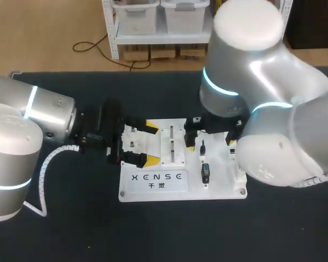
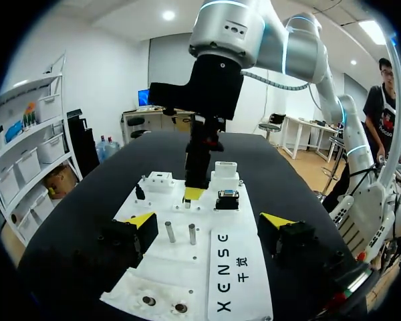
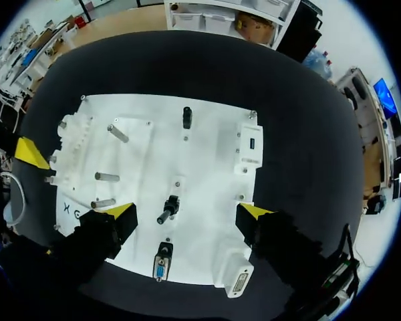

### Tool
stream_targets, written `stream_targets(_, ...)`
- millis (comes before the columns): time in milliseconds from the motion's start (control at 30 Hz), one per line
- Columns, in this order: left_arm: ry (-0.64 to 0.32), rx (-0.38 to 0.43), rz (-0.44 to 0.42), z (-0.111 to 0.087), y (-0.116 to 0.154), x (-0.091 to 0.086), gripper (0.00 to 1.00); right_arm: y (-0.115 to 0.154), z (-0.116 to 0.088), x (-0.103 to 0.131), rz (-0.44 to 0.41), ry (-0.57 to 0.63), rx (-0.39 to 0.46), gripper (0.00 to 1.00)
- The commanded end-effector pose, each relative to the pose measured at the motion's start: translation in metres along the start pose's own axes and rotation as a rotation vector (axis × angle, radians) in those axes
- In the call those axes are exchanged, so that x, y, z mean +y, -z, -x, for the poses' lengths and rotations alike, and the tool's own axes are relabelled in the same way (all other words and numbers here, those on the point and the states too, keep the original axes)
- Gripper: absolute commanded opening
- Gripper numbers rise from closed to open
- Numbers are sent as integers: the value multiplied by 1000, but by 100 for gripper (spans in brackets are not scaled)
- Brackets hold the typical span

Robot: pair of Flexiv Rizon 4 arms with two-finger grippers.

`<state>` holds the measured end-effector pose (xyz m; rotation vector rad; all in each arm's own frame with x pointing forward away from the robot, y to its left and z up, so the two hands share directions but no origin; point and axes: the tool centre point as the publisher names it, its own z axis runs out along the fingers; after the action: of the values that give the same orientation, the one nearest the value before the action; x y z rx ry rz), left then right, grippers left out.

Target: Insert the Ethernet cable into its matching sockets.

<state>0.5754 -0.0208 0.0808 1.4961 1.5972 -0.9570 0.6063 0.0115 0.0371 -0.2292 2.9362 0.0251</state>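
A white connector board (image 1: 153,185) lies mid-table, with sockets and small plugs on its right half. A short black plug (image 3: 168,208) stands on it, under and between the fingers of my right gripper (image 3: 187,212), which hangs open above the board without touching it. The same plug (image 1: 202,147) shows in the head view, below my right gripper (image 1: 210,143). Another small black plug (image 3: 186,117) stands farther ahead. I cannot tell which piece is the Ethernet one. My left gripper (image 1: 149,143) is open and level over the board's left part, with two metal pegs (image 2: 180,233) between its fingers.
Also on the board are a blue-faced connector (image 1: 206,172), a white socket block (image 3: 249,148), a multi-pin connector (image 3: 160,262) and another white block (image 2: 225,170). The right arm's wrist (image 2: 210,87) rises ahead of my left gripper (image 2: 207,224). Black tabletop surrounds the board.
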Motion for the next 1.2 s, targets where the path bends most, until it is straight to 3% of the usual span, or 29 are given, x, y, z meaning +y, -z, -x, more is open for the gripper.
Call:
stream_targets(33,-2,-5,2,-2,0,0,100,-7,2,6,-68,-11,0,100)
stream_targets(500,-2,-5,2,-2,0,0,100,-19,8,6,-64,-58,-14,100)
stream_targets(600,-2,-5,2,-2,0,0,100,-20,9,6,-56,-59,-16,82)
stream_targets(700,-2,-5,2,-2,0,0,100,-20,9,7,-54,-59,-15,74)
stream_targets(767,-2,-5,2,-2,0,0,100,-21,9,7,-51,-58,-12,63)
stream_targets(1033,-2,-5,2,-2,0,0,100,-22,8,9,-37,-49,-3,57)
stream_targets(1133,-2,-5,2,-2,0,0,100,-22,8,9,-34,-46,-2,45)
stream_targets(1200,-2,-5,2,-2,0,0,100,-22,9,9,-32,-44,-1,31)
